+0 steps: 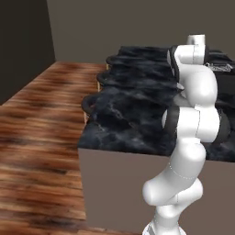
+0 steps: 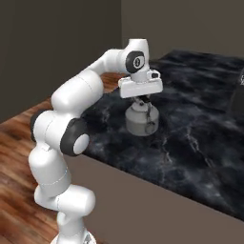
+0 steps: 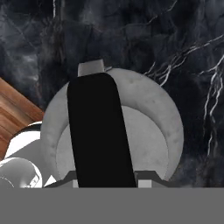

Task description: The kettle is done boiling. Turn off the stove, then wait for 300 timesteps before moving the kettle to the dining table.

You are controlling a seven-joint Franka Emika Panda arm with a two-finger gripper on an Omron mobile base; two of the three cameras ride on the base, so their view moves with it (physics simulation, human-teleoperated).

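The small silver-grey kettle [image 2: 139,123] sits low over the near part of the black white-veined dining table [image 2: 190,138]; I cannot tell whether its base touches the marble. My gripper [image 2: 142,102] comes down from above and is shut on the kettle's dark arched handle [image 3: 98,131]. In the hand view the round kettle body [image 3: 151,127] lies under the handle, with the short spout [image 3: 91,68] pointing to the top of that view. The arm hides the kettle in the left base view, where the table [image 1: 133,114] stretches away. The stove is out of view.
Round dark stools [image 1: 90,103] line the table's left side. A brown wood floor [image 1: 36,137] lies to the left, with dark walls behind. The table's near edge [image 2: 157,183] drops off just in front of the base. A dark object [image 2: 237,97] stands at the right edge.
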